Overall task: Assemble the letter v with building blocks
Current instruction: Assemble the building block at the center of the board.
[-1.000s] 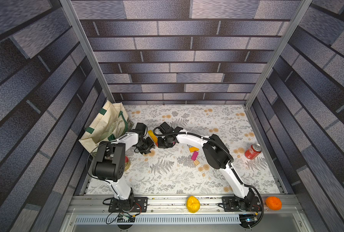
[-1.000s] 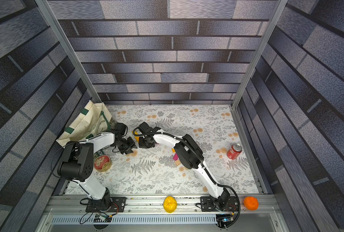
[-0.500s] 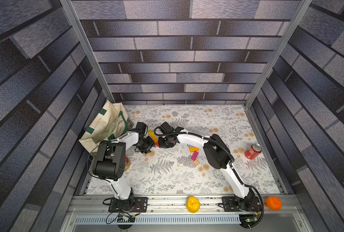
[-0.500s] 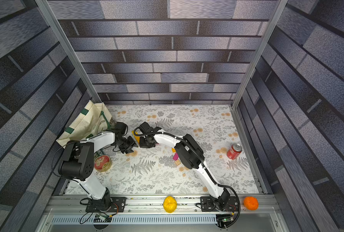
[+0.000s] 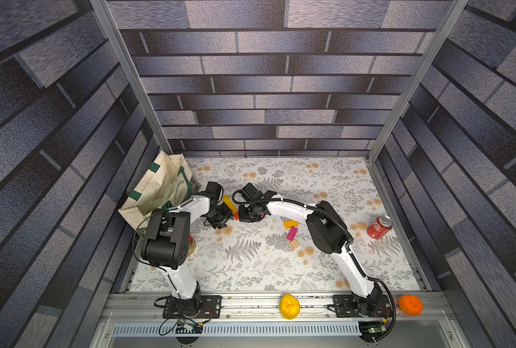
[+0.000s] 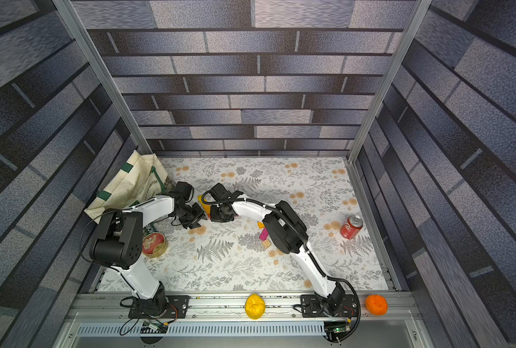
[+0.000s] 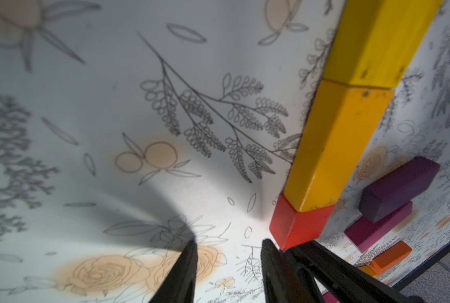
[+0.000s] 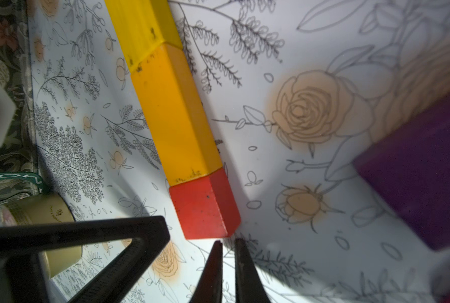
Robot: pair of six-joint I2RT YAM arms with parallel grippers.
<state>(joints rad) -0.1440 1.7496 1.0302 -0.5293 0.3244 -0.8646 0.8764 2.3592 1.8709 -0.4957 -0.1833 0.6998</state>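
you have one stroke of the letter v down and the other not yet begun; the yellow block, the amber block and the red block lie end to end, each touching the next, in a straight slanted row at about 10 o'clock on the table, yellow end towards 12, red end towards 6; i read the red end as the letter's point; the purple block lies near that row on its 3 o'clock side but apart from it; in both top views the orange block, the magenta block and the wood cube lie loose close to the table's centre, well apart from the row; by my estimate you are under halfway, with a whole second stroke left to lay from the red block up towards 1 o'clock; the left arm and the right arm reach in from the rail at 6 o'clock, elbows raised, wrists bent down, and meet low over the red end; the left gripper sits on its 9 o'clock side, jaws parted and empty, one finger just beside the red corner, and i cannot tell whether it touches; the right gripper sits on the 3 o'clock side, jaws all but closed with only a slit between them, pinching nothing, its tips just short of the red block's free end.
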